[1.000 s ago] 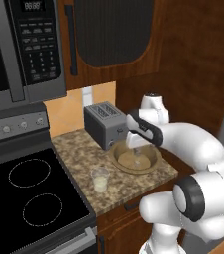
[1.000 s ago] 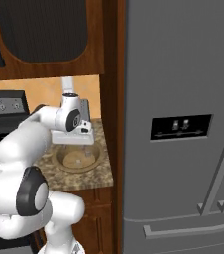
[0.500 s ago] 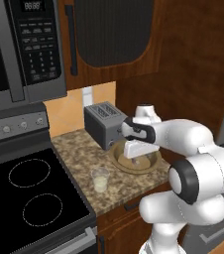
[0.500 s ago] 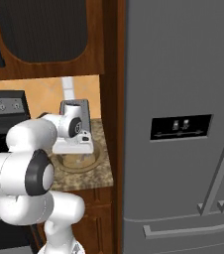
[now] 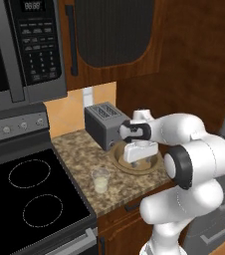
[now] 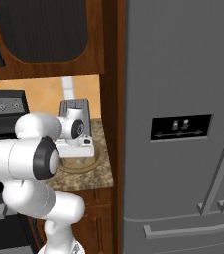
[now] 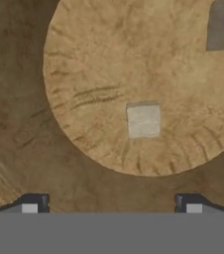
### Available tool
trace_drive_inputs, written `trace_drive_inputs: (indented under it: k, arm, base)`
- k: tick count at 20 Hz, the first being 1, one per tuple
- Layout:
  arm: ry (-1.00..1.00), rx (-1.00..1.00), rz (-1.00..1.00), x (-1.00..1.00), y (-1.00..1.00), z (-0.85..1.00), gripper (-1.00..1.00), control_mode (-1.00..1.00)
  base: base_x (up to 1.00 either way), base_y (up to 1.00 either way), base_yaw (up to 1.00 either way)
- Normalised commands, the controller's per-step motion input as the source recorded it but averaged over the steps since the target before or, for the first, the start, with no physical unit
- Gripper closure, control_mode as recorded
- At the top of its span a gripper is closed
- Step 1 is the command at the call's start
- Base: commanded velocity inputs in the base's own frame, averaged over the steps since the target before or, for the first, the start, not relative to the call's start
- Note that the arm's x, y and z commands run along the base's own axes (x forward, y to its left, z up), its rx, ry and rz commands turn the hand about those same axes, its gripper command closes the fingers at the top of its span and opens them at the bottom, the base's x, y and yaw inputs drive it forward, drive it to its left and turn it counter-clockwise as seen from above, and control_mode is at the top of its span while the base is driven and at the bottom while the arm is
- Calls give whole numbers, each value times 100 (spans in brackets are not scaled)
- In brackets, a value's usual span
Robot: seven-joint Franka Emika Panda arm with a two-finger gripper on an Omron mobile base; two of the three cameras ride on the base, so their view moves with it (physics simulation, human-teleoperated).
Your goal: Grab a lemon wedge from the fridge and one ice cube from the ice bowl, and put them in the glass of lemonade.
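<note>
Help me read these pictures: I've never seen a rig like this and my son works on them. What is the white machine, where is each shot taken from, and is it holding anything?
It is a white robot arm in a rendered kitchen. Two cameras sit behind it, left and right; a third looks along its hand. The gripper hangs open over the ice bowl on the counter, holding nothing. The hand view looks into that bowl, where an ice cube lies ahead of the finger tips, with another grey piece at the upper edge. Also on the counter: a toaster behind the bowl and the glass of lemonade nearer the stove. The fridge stands right, doors shut.
</note>
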Motion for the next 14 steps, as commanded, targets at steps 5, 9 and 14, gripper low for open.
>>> trace_drive_inputs:
  k: [5,9,14]
  arm:
    - [-1,0,8,22,0,-7,-100,-100]
    - [-2,0,8,20,0,-13,-100,-100]
    - [-4,0,6,3,0,-31,-100,-100]
  base:
    - [0,0,0]
    - [0,0,0]
    - [0,0,0]
